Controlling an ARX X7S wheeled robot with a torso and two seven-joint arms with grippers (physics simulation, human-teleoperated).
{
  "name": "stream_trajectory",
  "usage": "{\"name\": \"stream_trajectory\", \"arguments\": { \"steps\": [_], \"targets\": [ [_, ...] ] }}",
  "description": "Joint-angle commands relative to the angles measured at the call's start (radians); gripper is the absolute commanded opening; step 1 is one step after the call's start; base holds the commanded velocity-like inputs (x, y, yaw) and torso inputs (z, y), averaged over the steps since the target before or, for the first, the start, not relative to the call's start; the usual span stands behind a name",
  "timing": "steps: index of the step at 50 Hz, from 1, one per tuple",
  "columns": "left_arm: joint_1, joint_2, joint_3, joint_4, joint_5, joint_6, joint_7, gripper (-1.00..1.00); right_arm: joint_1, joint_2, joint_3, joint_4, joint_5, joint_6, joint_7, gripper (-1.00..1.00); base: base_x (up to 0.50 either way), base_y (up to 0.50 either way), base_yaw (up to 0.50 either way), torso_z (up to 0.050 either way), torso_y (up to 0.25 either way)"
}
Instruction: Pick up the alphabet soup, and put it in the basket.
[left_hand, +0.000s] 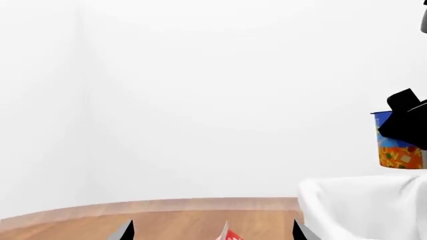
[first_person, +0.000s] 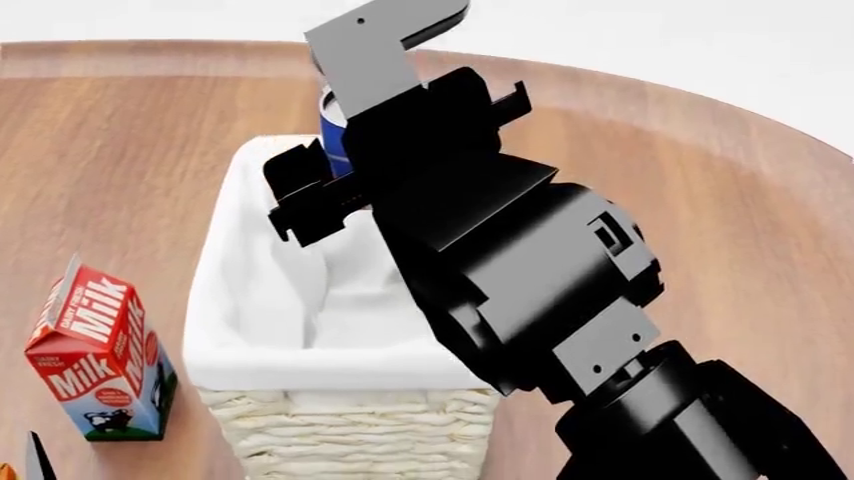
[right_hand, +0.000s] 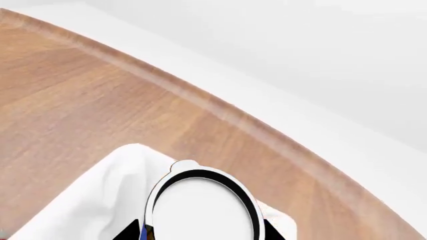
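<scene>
The alphabet soup (left_hand: 395, 150), a blue can with an orange lower band, hangs just above the white cloth rim of the basket (left_hand: 360, 205). My right gripper (right_hand: 201, 232) is shut on it, with a black finger on each side of its pale top (right_hand: 200, 207). In the head view only a blue sliver of the can (first_person: 332, 135) shows behind my right arm, over the far end of the basket (first_person: 360, 425). My left gripper (left_hand: 212, 234) stands open and holds nothing, low and to the left of the basket.
A red and white milk carton (first_person: 100, 350) stands on the wooden table just left of the basket; its red top (left_hand: 230, 235) peeks up between my left fingertips. The table's curved far edge (right_hand: 220, 107) runs close behind the basket.
</scene>
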Motion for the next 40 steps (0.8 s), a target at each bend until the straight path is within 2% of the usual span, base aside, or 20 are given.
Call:
{"name": "stream_trajectory", "arguments": {
  "steps": [1, 40],
  "targets": [
    [-0.002, -0.001, 0.001, -0.004, -0.001, 0.006, -0.002, 1.0, 0.013, 0.003, 0.0, -0.023, -0.031, 0.01, -0.004, -1.0, 0.0, 0.0, 0.0, 0.0, -0.105],
    [0.001, -0.009, 0.006, 0.0, -0.006, 0.021, -0.005, 1.0, 0.007, 0.002, -0.015, -0.054, -0.004, 0.02, -0.01, -1.0, 0.0, 0.0, 0.0, 0.0, -0.096]
  ]
}}
